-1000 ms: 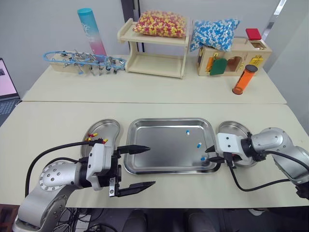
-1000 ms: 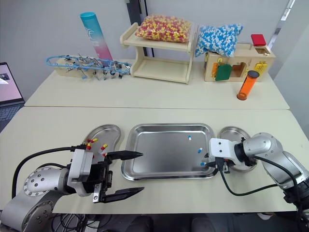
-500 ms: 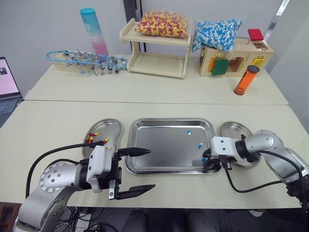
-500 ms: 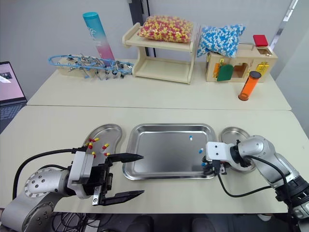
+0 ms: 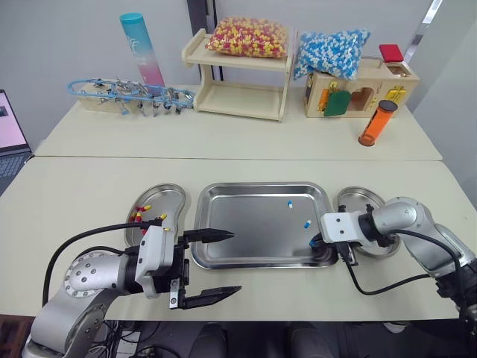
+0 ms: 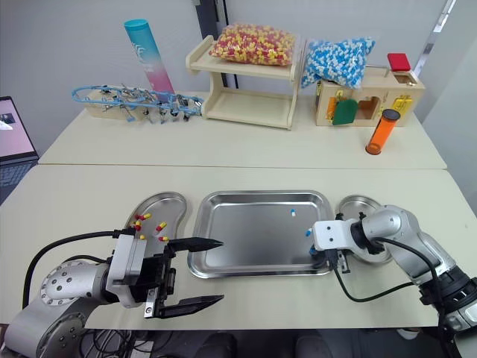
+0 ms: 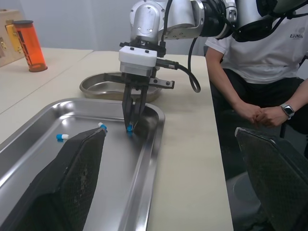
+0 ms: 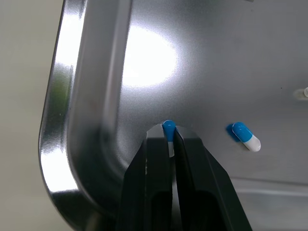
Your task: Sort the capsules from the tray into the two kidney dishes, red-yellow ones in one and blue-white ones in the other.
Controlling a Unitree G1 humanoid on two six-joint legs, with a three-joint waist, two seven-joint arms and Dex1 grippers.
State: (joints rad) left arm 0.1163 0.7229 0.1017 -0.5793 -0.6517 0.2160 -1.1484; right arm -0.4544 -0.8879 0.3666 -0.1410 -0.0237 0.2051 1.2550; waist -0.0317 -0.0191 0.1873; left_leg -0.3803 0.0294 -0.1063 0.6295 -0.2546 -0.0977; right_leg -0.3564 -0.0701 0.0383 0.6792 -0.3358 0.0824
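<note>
Pale tabletop (image 5: 223,168), steel tray (image 5: 253,192) at centre. In the tray's near right corner the right gripper (image 8: 168,136) pinches a blue-white capsule (image 8: 168,129) by its white half, blue end protruding. Judged light, smooth, slippery and crushable, so a gentle mid-body pinch would suit. The right kidney dish (image 5: 367,200) lies just beside. The left gripper (image 5: 235,262) hovers spread by the tray's near left corner.
</note>
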